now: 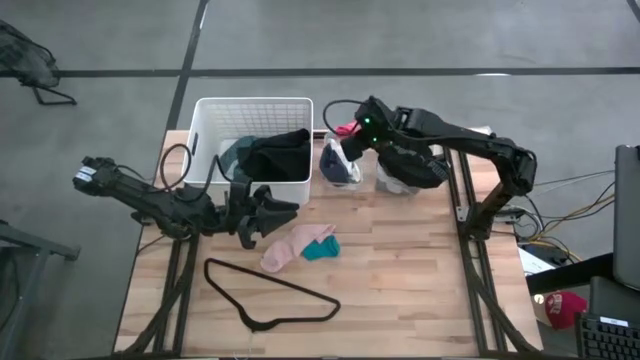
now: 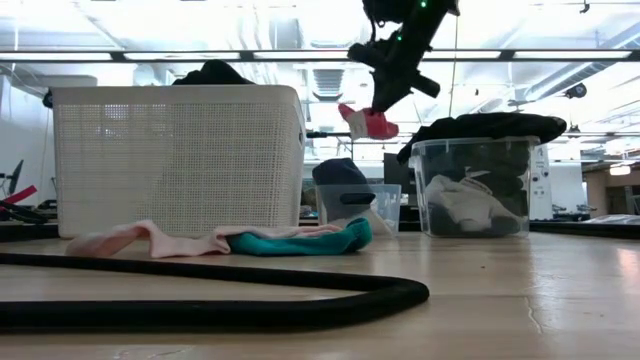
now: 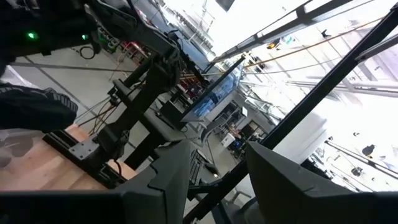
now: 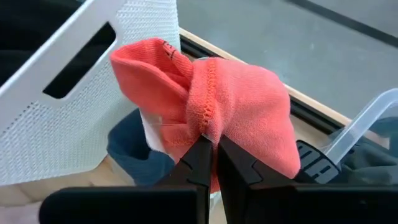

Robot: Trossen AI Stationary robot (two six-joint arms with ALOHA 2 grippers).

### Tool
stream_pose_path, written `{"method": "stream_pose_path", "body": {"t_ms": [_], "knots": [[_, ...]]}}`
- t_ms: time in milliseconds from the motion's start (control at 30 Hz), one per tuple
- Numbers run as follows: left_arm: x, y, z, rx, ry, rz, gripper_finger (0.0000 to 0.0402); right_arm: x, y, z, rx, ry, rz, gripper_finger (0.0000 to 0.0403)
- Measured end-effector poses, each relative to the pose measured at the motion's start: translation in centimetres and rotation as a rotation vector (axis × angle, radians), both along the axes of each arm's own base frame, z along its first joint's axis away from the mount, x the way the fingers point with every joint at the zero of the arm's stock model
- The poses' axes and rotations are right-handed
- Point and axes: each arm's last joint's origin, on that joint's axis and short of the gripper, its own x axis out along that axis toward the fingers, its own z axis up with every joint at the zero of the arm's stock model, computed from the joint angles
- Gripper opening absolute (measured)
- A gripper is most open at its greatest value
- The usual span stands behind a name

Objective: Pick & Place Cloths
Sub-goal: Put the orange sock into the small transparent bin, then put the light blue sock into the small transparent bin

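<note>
My right gripper (image 1: 350,132) hangs high over the small clear bin (image 1: 340,165), shut on a small red cloth (image 4: 242,106). The cloth also shows in the low view (image 2: 368,124), well above the table. My left gripper (image 1: 268,214) is open and tipped upward, just off the basket's near right corner, touching nothing. A pink cloth (image 1: 283,250) and a teal cloth (image 1: 322,247) lie flat on the table. Black and teal garments (image 1: 270,155) fill the basket. My right gripper pinches the red cloth between its two fingers (image 4: 200,163) at a stitched, bunched seam (image 4: 208,118), several layers gathered together. The fingers slant down from above (image 2: 385,95). The cloth is lifted clear and hangs slack below the fingertips.
A thin black wire hanger (image 1: 270,292) lies near the table's near edge. The small clear bin holds a dark blue cloth (image 2: 345,180). A larger clear bin (image 1: 408,172) to its right holds black and white garments piled over its rim. Bare wood lies right of the hanger.
</note>
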Motion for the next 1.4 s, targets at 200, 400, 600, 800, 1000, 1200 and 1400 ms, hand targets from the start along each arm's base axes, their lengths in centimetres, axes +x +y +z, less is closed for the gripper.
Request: {"method": "stream_pose_path", "body": {"t_ms": [200,400,600,800,1000,1200,1400], "knots": [[0.0,0.0,0.0,0.004,0.005,0.0,0.0162,0.1,-0.5,-0.7,0.028,-0.03,0.053,0.0046],[0.0,0.0,0.0,0.008,0.005,0.002,0.0162,0.3,-0.4,-0.7,0.022,-0.047,0.066,0.0106],[0.1,0.0,-0.2,0.024,0.024,0.004,0.0162,0.7,0.3,-0.7,0.1,-0.083,0.149,0.0166],[0.1,0.0,-0.3,0.032,0.032,0.005,0.0162,2.5,5.1,-1.4,0.135,-0.083,0.463,0.0194],[0.1,-0.1,-0.3,0.054,0.028,-0.009,0.0162,4.0,11.5,-3.4,0.097,-0.09,0.678,0.0188],[0.1,-0.1,-0.2,0.051,0.024,-0.01,0.0162,4.5,16.1,-6.5,0.064,-0.183,0.669,0.0172],[0.1,-0.1,-0.2,0.041,0.022,-0.031,0.0162,2.9,18.6,-11.0,0.151,-0.154,0.652,0.0161]]}}
